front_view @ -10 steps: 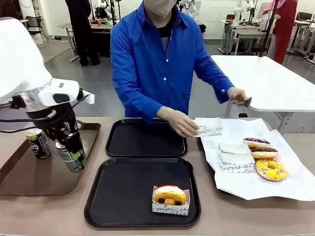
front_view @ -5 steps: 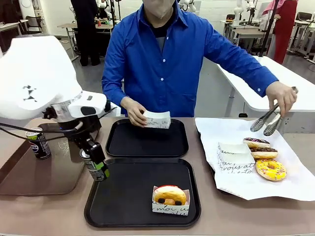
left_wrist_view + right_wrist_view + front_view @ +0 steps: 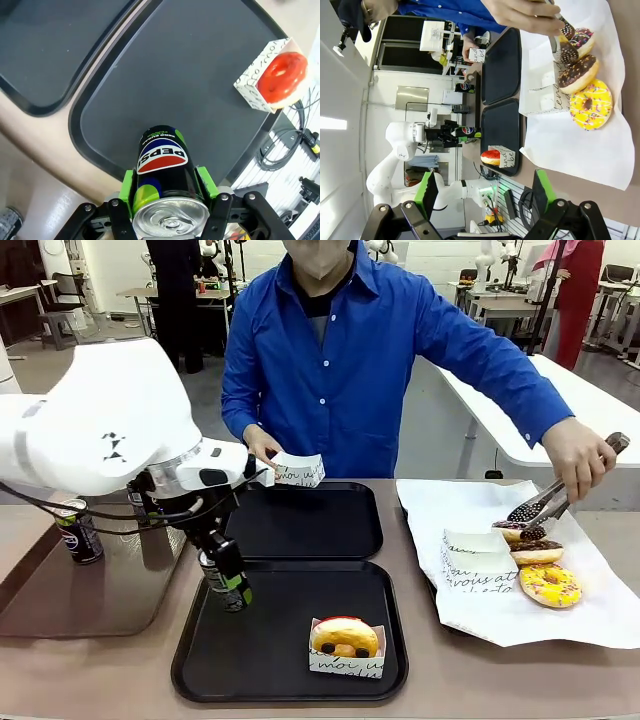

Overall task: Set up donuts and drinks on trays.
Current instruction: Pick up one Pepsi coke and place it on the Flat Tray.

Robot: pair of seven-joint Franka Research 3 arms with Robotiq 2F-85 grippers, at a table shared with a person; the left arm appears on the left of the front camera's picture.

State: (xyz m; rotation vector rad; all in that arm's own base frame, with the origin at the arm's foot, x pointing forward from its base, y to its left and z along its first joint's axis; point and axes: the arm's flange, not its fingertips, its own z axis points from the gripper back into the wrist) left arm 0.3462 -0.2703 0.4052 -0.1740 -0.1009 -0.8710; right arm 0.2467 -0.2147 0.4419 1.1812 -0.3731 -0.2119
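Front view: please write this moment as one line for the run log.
left gripper: shut on can, above near tray left side | right gripper: open, empty | person: tongs at chocolate donut, holds paper sleeve

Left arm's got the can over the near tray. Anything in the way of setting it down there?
Nothing visible. The left gripper holds the can above the bare surface at the left side of the near tray. The sleeved donut sits apart, in that tray's front right part.

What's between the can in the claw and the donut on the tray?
Just bare black tray between can and donut, clear in the front and left wrist views.
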